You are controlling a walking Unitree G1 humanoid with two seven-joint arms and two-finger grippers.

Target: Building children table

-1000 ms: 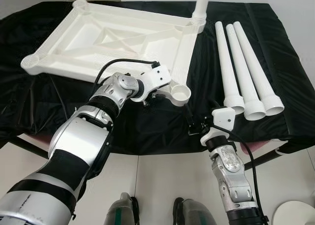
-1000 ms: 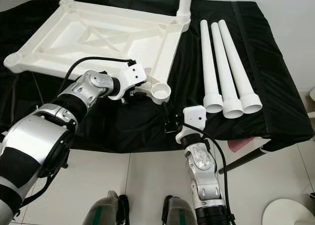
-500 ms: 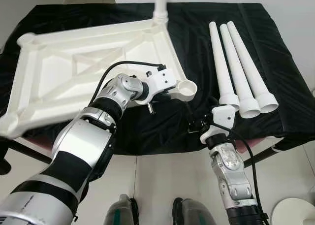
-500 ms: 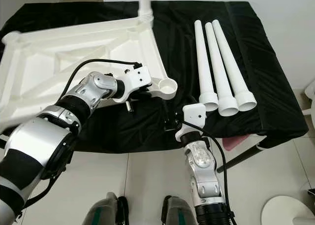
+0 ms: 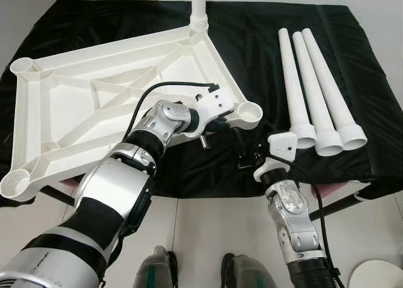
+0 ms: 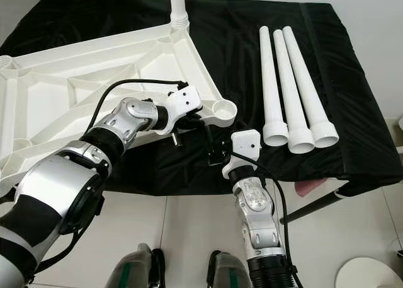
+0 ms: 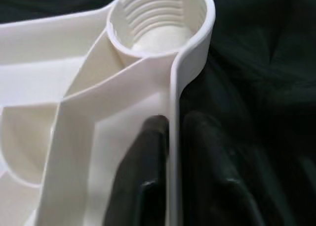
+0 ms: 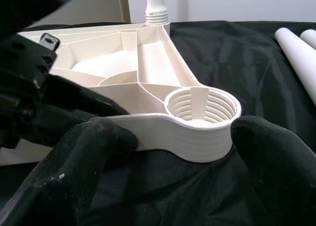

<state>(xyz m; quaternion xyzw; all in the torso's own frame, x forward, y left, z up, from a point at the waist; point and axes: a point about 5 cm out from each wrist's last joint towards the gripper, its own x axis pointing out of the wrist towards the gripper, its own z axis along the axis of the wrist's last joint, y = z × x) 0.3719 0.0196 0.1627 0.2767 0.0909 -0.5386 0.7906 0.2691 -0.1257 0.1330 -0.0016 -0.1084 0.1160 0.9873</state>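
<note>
Covering the whole work surface, a black cloth point(image 5: 352, 80) lay under all the parts. On it, toward the robot's left, rested the white tabletop point(image 5: 94, 105), turned underside up so its ribs and four round corner sockets showed; its left part reached past the cloth's edge. One white leg point(image 5: 198, 4) stood upright in the far corner socket. Three loose legs point(image 5: 318, 92) lay side by side on the cloth to the right, touching one another, their wide open ends toward the robot. The left gripper point(image 7: 170, 137) was clamped on the tabletop's rim just beside the near right socket point(image 5: 249, 113); in the left wrist view one black finger sat inside the rim wall and the other outside it, pressed against the plastic. The right gripper point(image 8: 173, 152) was low at the cloth's near side, just in front of that same threaded socket point(image 8: 202, 110), its two fingers spread wide apart, one to each side of the socket and touching nothing that could be made out. At the bottom of the head views the robot's two feet point(image 5: 204, 272) stood on the pale floor tiles point(image 5: 208, 225).
</note>
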